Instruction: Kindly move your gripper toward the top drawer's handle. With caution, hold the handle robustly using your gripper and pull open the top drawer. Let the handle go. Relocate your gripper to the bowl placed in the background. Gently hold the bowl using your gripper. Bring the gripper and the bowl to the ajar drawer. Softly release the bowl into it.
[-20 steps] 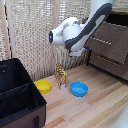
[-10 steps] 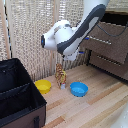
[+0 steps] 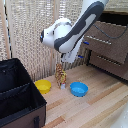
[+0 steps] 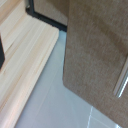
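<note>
On the wooden table, the yellow bowl (image 3: 43, 86) sits near the blue bowl (image 3: 78, 89), with a small giraffe toy (image 3: 61, 76) between them. The gripper (image 3: 83, 50) hangs well above, beside the top drawer (image 3: 109, 33), mostly hidden by the arm; its jaws are open. The wrist view shows the drawer's front and handle (image 4: 121, 80) close.

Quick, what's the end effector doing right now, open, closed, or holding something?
End effector: open; it is near the top drawer. Nothing visibly held.

Home room; dresser (image 3: 107, 42), wooden table (image 3: 90, 107)
</note>
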You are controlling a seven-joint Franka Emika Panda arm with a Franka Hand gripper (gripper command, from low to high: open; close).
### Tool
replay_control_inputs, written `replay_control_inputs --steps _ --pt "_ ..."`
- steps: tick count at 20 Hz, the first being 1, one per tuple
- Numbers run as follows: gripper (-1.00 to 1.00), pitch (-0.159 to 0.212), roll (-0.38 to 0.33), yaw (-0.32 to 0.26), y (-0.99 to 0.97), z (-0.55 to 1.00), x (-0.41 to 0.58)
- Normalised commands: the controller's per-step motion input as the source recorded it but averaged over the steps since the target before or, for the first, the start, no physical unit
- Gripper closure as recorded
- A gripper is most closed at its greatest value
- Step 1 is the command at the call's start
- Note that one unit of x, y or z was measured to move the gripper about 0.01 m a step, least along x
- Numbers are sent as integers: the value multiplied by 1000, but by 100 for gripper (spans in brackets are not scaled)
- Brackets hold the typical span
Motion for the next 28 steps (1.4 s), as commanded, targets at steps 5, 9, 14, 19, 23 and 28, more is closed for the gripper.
replay_control_inputs --steps 5,9,14,19,23,28 --pt "-100 39 276 -238 159 159 181" --pt "-100 39 282 -220 196 146 222" --pt "-100 18 265 -232 195 187 181" --pt "-100 -5 216 -213 291 323 141" --pt "-100 -29 182 -166 427 414 203" --pt "-100 -44 163 -148 490 466 216"
